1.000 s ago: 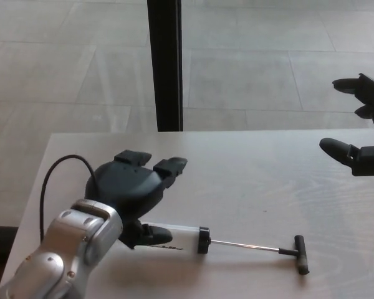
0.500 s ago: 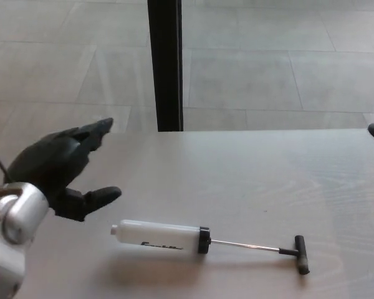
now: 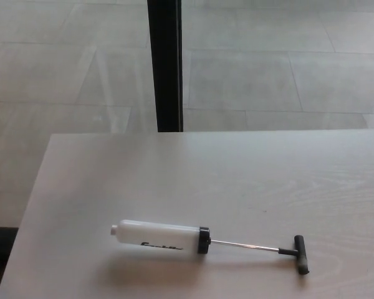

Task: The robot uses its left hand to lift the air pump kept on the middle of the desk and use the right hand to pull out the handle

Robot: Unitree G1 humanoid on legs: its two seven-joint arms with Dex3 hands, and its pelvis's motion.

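Desk is wide open pretty much everywhere. The only thing sitting on it is the pump, lying flat along the lower middle of the frame, white barrel to the left, thin rod running right to the black T-handle at lower right. Rod is pulled out, so that whole strip from lower centre to lower right is taken. Bare wood above it, to its left up to the desk edge, and all across the right side. Behind the far edge, a dark post stands at upper centre-left, off the desk. Floor beyond is open.
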